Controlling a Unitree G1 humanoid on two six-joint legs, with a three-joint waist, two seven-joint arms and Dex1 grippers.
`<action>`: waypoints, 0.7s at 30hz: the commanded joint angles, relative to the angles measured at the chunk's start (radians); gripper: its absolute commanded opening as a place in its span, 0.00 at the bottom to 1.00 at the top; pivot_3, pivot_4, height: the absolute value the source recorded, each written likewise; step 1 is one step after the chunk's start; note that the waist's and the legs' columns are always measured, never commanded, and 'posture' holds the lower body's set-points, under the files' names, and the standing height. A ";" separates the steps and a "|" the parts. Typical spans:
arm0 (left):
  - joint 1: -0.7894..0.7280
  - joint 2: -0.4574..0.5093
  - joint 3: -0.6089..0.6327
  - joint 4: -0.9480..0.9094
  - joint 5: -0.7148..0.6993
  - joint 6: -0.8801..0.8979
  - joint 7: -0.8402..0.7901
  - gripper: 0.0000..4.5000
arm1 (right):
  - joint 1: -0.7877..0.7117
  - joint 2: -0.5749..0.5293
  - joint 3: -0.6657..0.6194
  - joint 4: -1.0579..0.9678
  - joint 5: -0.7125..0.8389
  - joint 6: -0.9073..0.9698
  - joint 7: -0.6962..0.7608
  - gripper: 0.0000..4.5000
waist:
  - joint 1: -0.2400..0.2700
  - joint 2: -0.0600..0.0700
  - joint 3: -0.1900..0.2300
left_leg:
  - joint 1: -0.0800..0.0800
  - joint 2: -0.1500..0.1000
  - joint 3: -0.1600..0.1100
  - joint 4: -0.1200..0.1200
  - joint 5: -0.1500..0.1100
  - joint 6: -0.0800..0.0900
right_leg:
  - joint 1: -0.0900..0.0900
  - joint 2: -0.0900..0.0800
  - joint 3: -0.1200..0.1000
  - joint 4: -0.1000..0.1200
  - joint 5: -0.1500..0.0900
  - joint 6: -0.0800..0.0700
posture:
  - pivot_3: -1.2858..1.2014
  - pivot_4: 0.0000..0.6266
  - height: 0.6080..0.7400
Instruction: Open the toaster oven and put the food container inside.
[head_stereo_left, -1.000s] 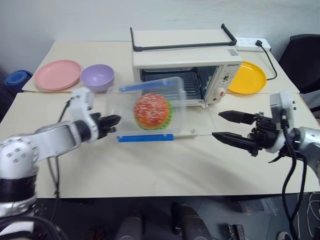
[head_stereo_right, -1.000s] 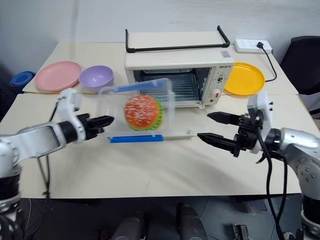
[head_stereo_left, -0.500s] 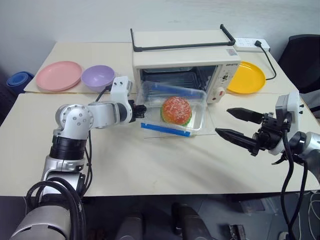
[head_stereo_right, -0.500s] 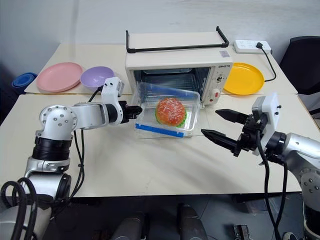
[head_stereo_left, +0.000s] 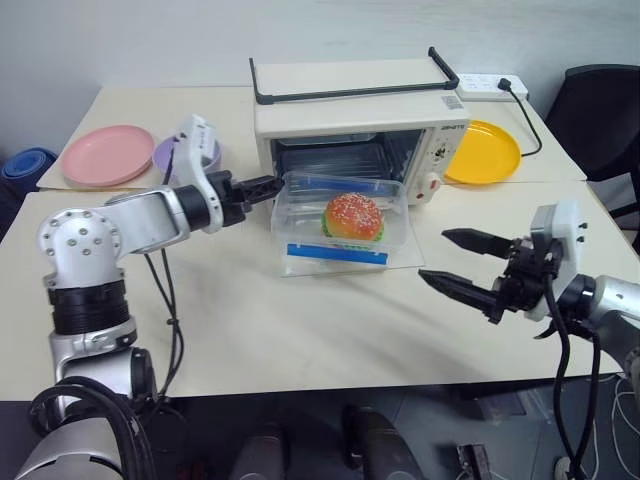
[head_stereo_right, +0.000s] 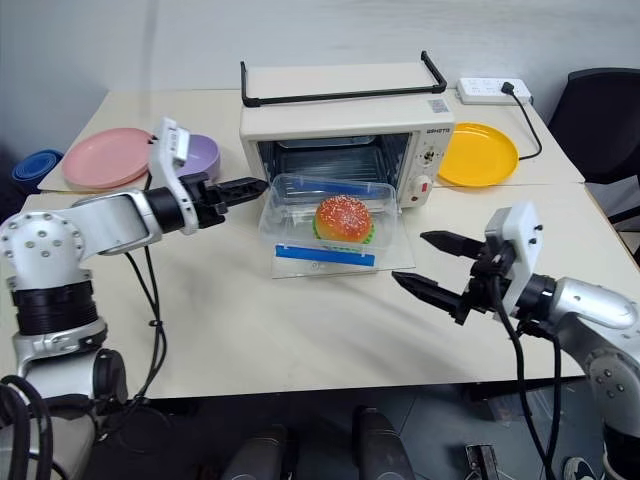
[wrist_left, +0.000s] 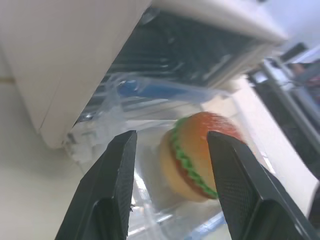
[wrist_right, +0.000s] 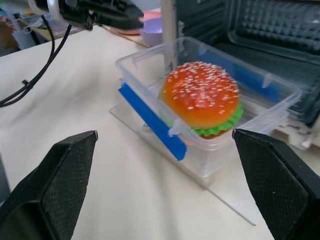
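Pale tables (head_stereo_left: 250, 340) carry everything we work with, with a grey wall behind. On them sits the oven (head_stereo_left: 355, 130), its glass door (head_stereo_left: 400, 262) dropped flat toward us. The container (head_stereo_left: 340, 222), burger inside, rests on that door at the oven's mouth, its far edge just at the opening and not yet on the rack as far as we can judge.

Our left gripper (head_stereo_left: 262, 187) hangs just beside the container's left corner, fingers apart and holding nothing; in the left wrist view we see the box through the gap between the 2 fingers (wrist_left: 112, 200). Our right gripper (head_stereo_left: 455, 262) waits to the right of the door, well apart from the box, fingers spread wide and empty.

We judge the job about half done: door open, box at the threshold, the push inward remaining.

Risks we see from here:
- A nudge on 1 corner could turn the box so it jams against the oven's side frame.
- Pressing down on the door could tip the light oven forward.
- Shutting the door too soon would trap the box.
- The pink plate (head_stereo_left: 106, 154), bowl (head_stereo_left: 190, 155) and yellow plate (head_stereo_left: 485, 152) sit near the oven but out of our path.
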 joint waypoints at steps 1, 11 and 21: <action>0.125 0.123 -0.046 -0.068 0.168 -0.210 -0.343 0.44 | -0.041 0.068 0.092 0.003 -0.067 -0.030 -0.078 0.87 | -0.006 0.000 0.000 | 0.002 0.000 0.002 -0.001 0.000 0.000 | 0.000 0.001 0.000 0.000 -0.001 -0.001 | 0.52 0.24 1.00; 0.217 0.157 -0.267 -0.137 0.453 -0.503 -0.732 0.00 | -0.070 0.147 0.229 0.026 -0.133 -0.042 -0.094 0.12 | 0.007 0.000 0.000 | -0.003 -0.001 -0.002 -0.001 0.000 0.007 | 0.000 -0.003 0.002 -0.005 -0.003 -0.006 | 0.52 0.24 1.00; 0.095 -0.037 -0.446 0.013 0.745 -0.622 -0.665 0.00 | -0.254 0.236 0.341 0.247 -0.379 -0.117 -0.195 0.01 | 0.004 0.000 0.000 | -0.008 0.000 -0.006 0.002 0.000 0.008 | -0.003 -0.001 0.001 -0.002 0.001 0.002 | 0.52 0.24 1.00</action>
